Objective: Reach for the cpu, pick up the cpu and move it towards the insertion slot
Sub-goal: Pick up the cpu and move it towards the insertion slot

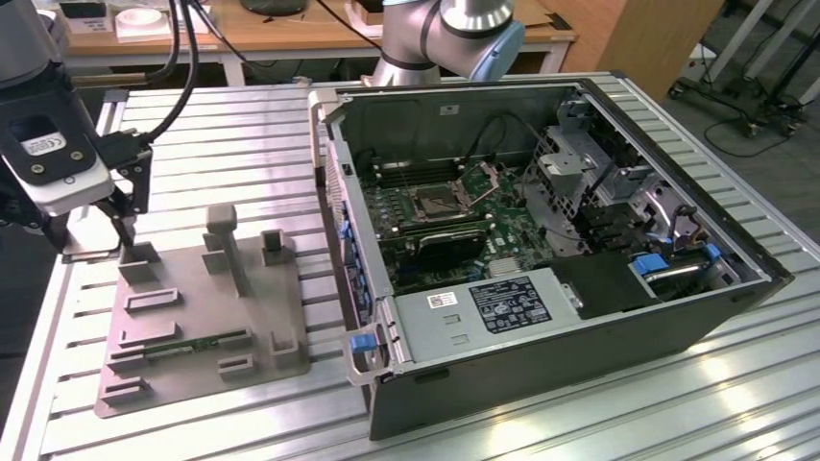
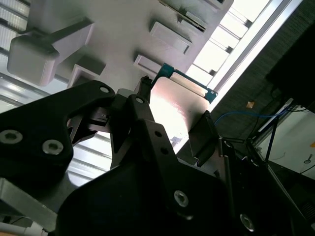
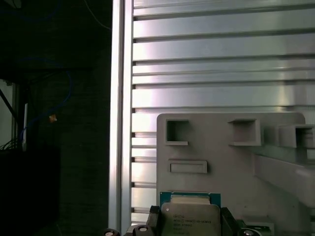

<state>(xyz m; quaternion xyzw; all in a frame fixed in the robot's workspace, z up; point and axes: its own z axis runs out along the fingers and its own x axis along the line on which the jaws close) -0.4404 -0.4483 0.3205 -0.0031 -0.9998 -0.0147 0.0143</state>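
- Status?
- Gripper (image 2: 172, 110) clamped on the cpu (image 3: 189, 216) edges, above the grey fixture tray (image 1: 205, 317). Insertion slot (image 1: 436, 203) well apart, inside the computer case (image 1: 551, 327).
- Risk?
- Thin edge grip, I judge; any tilt could drop it.

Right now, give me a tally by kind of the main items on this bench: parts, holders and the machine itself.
cpu: 1
insertion slot: 1
grey fixture: 1
memory stick lying in that fixture: 1
open computer case: 1
Total: 5
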